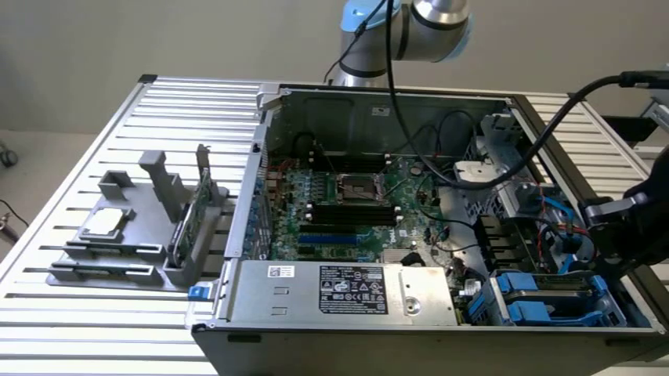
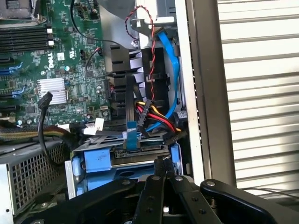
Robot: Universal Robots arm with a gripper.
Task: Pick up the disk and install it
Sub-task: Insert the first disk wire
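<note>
At the computer case [image 2: 205, 93] edge, gripper [image 2: 162, 164] pointing down, jaws together, tips just beside the seated disk [image 2: 100, 161].

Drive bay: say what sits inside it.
A blue-framed disk lies inside, with cables beyond it. The gripper, jaws shut, covers its near edge, and anything beneath is hidden.

- "DELL" in white letters, turned sideways, on the green motherboard [image 2: 70, 65].
- Black label [image 1: 353, 288] on the silver power supply [image 1: 424, 301]: rows of white print and marks, too small to read.
- Small white sticker [image 1: 280, 271] beside it: unreadable.
</note>
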